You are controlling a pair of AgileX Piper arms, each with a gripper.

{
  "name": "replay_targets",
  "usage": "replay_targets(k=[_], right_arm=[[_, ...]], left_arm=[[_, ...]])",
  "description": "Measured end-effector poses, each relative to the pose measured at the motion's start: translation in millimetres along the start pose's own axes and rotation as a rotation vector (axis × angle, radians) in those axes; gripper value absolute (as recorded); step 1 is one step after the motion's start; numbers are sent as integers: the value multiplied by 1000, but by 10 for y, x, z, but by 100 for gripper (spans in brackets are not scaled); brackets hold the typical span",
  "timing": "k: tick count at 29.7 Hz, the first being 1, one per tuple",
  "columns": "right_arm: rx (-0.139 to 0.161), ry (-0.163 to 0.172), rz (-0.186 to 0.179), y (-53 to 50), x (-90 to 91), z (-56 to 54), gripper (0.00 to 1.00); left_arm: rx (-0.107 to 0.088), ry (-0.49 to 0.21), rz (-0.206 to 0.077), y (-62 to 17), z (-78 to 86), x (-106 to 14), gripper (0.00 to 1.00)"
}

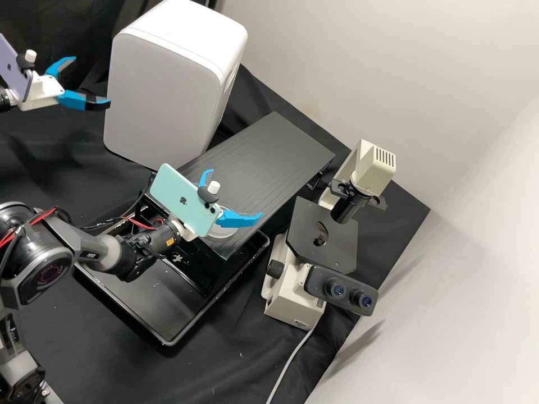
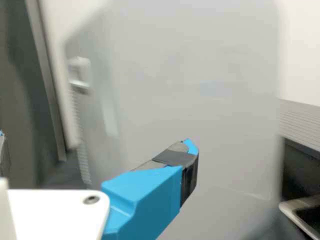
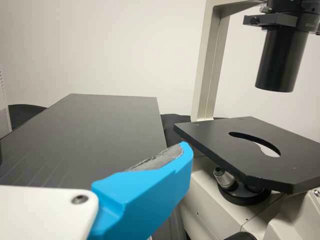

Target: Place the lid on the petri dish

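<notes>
A clear round petri dish (image 1: pixel 220 230) lies on the near end of the black ribbed platform (image 1: pixel 269 157), partly hidden, so I cannot tell whether a lid is on it. My right gripper (image 1: pixel 236 192) hangs just above it, open, with its lower finger over the dish and nothing held. In the right wrist view one blue finger (image 3: pixel 150 185) points over the platform (image 3: pixel 85 135) toward the microscope stage (image 3: pixel 250 150). My left gripper (image 1: pixel 90 79) is open and empty, high at the far left beside the white box (image 1: pixel 174 78). One of its fingers (image 2: pixel 155 195) faces the box wall (image 2: pixel 200 100).
A white microscope (image 1: pixel 323 247) stands right of the platform, its black stage (image 1: pixel 325 235) close to the right gripper. A shallow black tray (image 1: pixel 163 303) sits under the platform's near end, with red and black wires (image 1: pixel 135 221) beside the arm. A pale wall bounds the bench on the right.
</notes>
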Motion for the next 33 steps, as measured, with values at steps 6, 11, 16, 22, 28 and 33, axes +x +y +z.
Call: replay_targets(k=[6, 11, 16, 22, 28, 33], right_arm=[[0, 0, 0, 0, 0, 0, 100], [0, 0, 0, 0, 0, 0, 100], [0, 0, 0, 0, 0, 0, 100], [0, 0, 0, 0, 0, 0, 100], [0, 0, 0, 0, 0, 0, 100], [0, 0, 0, 0, 0, 0, 100]], left_arm=[[16, -86, -16, -208, 146, -145, 100], [17, -185, -65, -364, 261, -266, 100], [24, -285, -128, -464, 355, -470, 100], [26, -369, -175, -514, 440, -699, 100], [44, -446, -199, -541, 521, -847, 100], [48, -462, -212, -562, 540, -881, 100]])
